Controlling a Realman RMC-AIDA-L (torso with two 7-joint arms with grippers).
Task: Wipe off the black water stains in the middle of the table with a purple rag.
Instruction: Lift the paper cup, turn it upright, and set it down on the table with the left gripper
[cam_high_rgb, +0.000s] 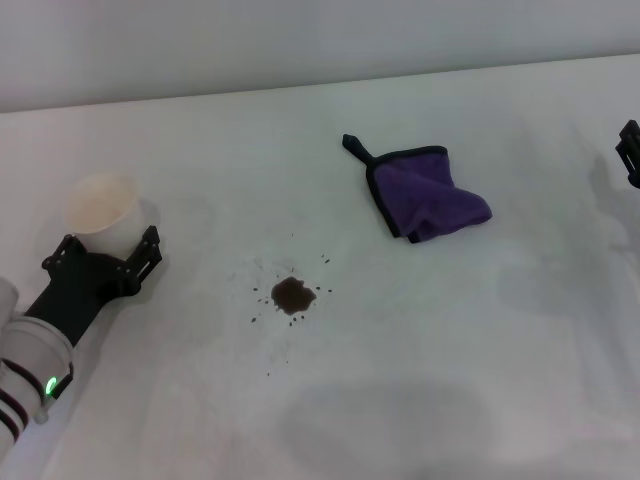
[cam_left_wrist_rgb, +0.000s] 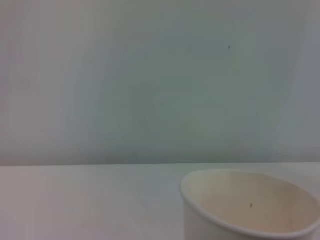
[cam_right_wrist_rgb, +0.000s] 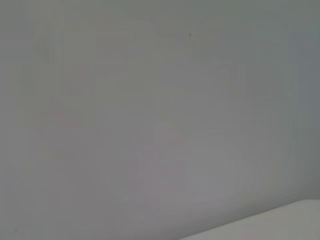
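The black water stains (cam_high_rgb: 293, 294) are a small dark blot ringed by tiny specks in the middle of the white table (cam_high_rgb: 450, 330). The purple rag (cam_high_rgb: 430, 192) lies crumpled behind and to the right of them, its black corner loop pointing toward the far left. My left gripper (cam_high_rgb: 105, 255) is at the left of the table, right at a white paper cup (cam_high_rgb: 100, 210), far from rag and stains. The cup also shows close up in the left wrist view (cam_left_wrist_rgb: 250, 207). Only a black piece of my right gripper (cam_high_rgb: 628, 152) shows at the right edge, clear of the rag.
The table's far edge meets a plain pale wall (cam_high_rgb: 300, 40). The right wrist view shows only that wall and a corner of the tabletop (cam_right_wrist_rgb: 280, 225).
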